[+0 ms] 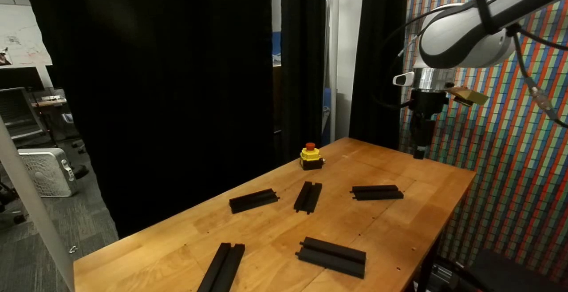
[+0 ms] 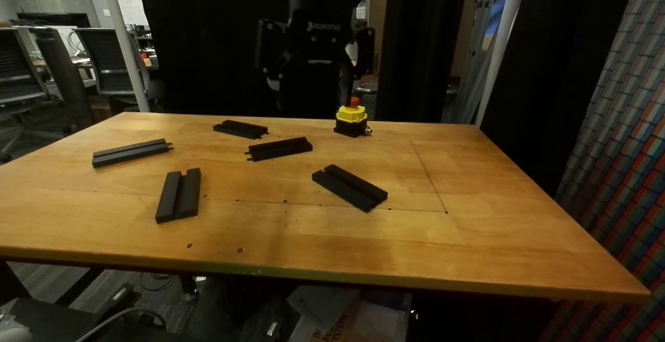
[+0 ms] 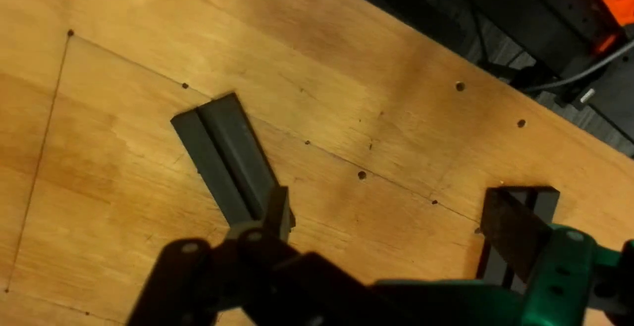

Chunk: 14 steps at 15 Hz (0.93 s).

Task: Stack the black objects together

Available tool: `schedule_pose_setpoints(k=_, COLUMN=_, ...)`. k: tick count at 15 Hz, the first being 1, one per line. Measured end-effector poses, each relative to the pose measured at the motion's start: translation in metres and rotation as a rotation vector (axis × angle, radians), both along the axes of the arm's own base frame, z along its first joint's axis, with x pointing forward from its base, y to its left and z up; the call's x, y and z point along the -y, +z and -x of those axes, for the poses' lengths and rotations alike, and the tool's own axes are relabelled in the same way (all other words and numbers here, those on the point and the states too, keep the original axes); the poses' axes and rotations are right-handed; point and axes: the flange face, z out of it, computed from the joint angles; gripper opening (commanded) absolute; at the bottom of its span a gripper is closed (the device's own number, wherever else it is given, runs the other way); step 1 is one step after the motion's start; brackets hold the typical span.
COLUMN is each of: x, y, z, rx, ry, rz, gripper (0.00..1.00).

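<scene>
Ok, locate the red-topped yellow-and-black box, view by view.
In an exterior view: box, just right of and below centre.
In an exterior view: box, just right of and above centre.
Wrist view: not shown.
Shared landmark: two small holes in the brown wooden tabletop, near its edge.

Brand lettering on the robot arm [image 1: 523, 1] and gripper [image 2: 313, 91], and printed words on a sheet [image 2: 337, 327] below the tabletop [image 2: 483, 238].

In an exterior view, pale capitals on the arm's black stripe read "RANKA E", beginning right beside a black strap [image 1: 487, 14]; what follows is too unclear to tell. In an exterior view, the gripper's body carries "ROBOTIQ" in pale capitals. The sheet's lettering runs at a slant: "SYSTEMS" can be read, "IN" and "RO" show near it, and the rest is hard to make out. Marks on a whiteboard [image 1: 24, 30] are too faint to read.
</scene>
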Motion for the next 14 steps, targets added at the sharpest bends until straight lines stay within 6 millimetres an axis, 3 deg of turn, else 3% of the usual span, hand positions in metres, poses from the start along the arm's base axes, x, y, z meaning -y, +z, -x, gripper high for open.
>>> schedule_pose_setpoints(k=5, x=0.026, y=-0.04, z=-0.045, rx=-0.014, ry=0.226, rz=0.048, gripper=1.0)
schedule_pose_setpoints(k=10, x=0.041, y=-0.086, z=-0.071, rx=-0.023, ry=0.341, rz=0.037, gripper=1.0)
schedule_pose_setpoints(k=14, x=0.042, y=-0.123, z=-0.089, rx=-0.029, ry=0.363, rz=0.025, gripper=1.0)
